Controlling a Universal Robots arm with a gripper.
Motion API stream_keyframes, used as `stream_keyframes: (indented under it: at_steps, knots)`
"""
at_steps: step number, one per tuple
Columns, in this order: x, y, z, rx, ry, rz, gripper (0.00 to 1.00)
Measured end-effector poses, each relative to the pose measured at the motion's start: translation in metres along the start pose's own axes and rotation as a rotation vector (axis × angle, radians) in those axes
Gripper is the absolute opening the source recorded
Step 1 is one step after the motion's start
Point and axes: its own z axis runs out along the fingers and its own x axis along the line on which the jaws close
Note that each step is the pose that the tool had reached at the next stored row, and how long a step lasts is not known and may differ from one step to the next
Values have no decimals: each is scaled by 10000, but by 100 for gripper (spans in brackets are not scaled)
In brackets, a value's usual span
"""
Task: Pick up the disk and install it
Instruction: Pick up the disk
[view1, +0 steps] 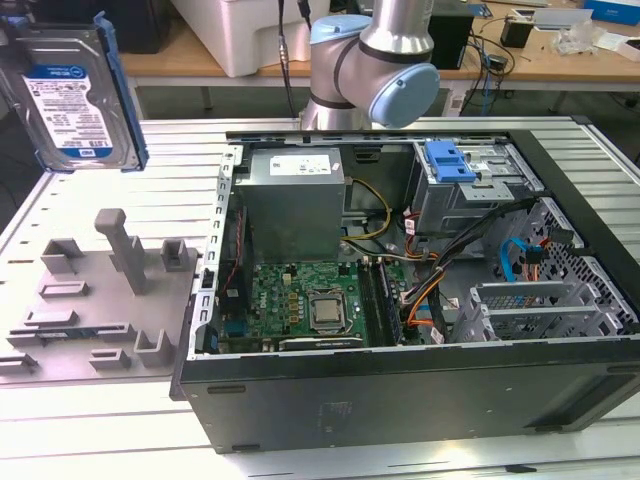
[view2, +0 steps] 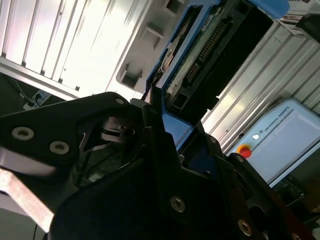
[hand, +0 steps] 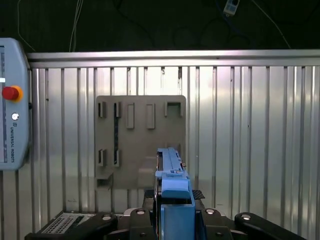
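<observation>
**Disk Held Up High**

A black open computer case (view1: 400, 300) lies on the ribbed silver table (view1: 100, 420). The grey-and-blue robot arm (view1: 370, 60) bends behind it. The jaws grip the flat silver disk (view1: 70, 95), its white-and-blue label showing, high at the exterior view's left.

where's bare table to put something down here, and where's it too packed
Bare ribbed table lies between the grey fixture plate and the far edge, beside the open computer case; another strip runs before the plate at the near edge. Crowded: inside the case, where cables tangle between the drive cage and the motherboard.
</observation>
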Motion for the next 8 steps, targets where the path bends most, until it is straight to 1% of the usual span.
stream_keyframes:
  at_steps: [2, 8]
  knots:
    - [28, -119, -23, -16, -1, -1, 36]
    - [93, -330, -65, -40, -1, -1, 36]
